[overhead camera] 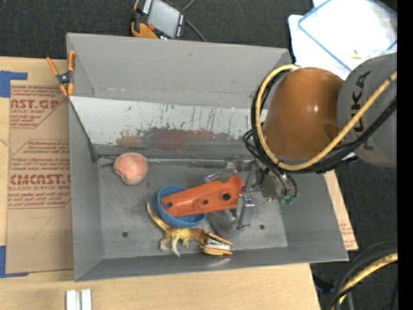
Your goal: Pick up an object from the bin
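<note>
The hand (242,210) sat low over the bin floor at about 3 o'clock from the floor's middle, right at the end of a long orange plastic toy tool (203,199). Whether the hand was spread or closed could not be told, and nothing could be seen held in it. It was also unclear whether it touched the tool or stood just beside it.

To do this step well, the hand would likely need to close across the tool's narrower width, not along its length. It should grip near the end it stood by and then rise straight up (the tool looked long enough to tip if gripped far off its balance).

The tool ran roughly from 9 to 3 o'clock, resting across a round blue dish (174,217) near the middle of the floor. At about 6 o'clock, near the front wall, lay a small yellow dinosaur (179,237), with its orange and tan jaws open. A peach-coloured ball (131,168) lay well apart at 10 o'clock, near the back wall of the grey bin (161,112).
</note>
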Robot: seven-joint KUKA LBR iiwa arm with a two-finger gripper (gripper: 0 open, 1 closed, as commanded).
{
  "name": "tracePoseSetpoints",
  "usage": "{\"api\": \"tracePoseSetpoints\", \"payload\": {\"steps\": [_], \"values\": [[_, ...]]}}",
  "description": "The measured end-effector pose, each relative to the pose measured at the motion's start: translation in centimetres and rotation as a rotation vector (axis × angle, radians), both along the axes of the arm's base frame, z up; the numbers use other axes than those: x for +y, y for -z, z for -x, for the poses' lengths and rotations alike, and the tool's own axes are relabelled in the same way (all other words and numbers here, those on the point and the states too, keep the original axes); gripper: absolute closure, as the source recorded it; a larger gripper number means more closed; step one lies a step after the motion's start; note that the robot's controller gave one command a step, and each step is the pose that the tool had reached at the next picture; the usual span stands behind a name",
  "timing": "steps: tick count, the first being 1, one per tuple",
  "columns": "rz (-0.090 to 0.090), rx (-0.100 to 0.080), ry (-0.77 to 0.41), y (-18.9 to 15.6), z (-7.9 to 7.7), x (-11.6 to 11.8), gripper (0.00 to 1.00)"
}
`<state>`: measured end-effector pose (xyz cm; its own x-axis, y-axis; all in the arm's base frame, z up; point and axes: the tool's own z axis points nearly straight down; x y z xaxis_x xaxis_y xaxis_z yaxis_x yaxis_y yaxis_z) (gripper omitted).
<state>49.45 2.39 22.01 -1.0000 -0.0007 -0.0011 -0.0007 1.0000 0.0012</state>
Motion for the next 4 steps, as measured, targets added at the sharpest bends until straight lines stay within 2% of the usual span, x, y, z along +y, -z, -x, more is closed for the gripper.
{"api": "tracePoseSetpoints", "payload": {"steps": [1,2,3,4], "values": [[0.0,0.0,0.0,0.0,0.0,0.0,0.0],[0.001,-0.004,-0.181,8.8,-1.4,0.3,0.0],[-0.003,-0.018,-0.104,9.0,-3.4,0.1,1.0],[-0.003,-0.018,-0.104,9.0,-3.4,0.1,1.0]]}}
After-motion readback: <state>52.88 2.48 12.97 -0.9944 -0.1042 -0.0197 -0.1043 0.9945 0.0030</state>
